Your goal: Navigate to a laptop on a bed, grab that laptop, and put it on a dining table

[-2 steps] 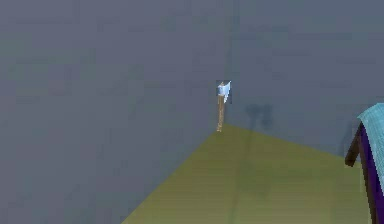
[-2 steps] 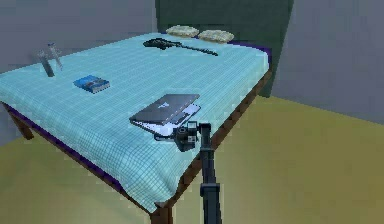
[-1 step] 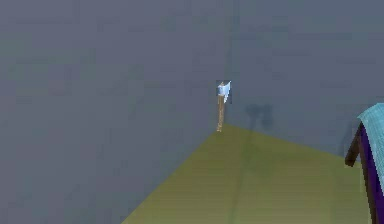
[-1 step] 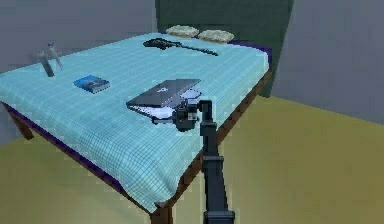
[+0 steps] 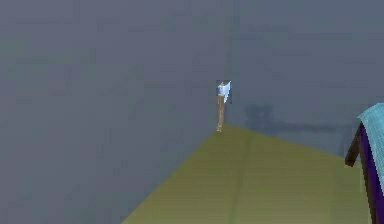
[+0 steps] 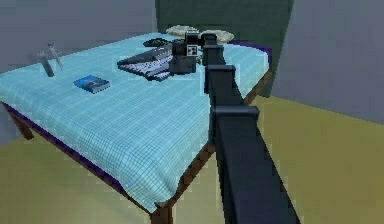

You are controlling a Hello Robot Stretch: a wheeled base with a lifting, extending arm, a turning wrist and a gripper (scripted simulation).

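Ahead, a wooden-handled object [image 5: 221, 105] stands at the grey walls' corner, with the bed [image 5: 374, 125] at right. Sideways, the arm [image 6: 235, 130] stretches over the bed, and the gripper [image 6: 178, 62] is at the laptop [image 6: 145, 66] lying far across it. Whether the gripper holds anything cannot be told.

The grey laptop [image 6: 146, 66] with dark keys lies on the far part of the light-blue checked bed [image 6: 120, 120].

No legible txt, nos. or signs. White squares [image 6: 190, 47] at the arm [image 6: 235, 130] end bear black marks, unreadable. Blue book [image 6: 91, 84] on bed [image 6: 120, 130]: nothing legible on cover.
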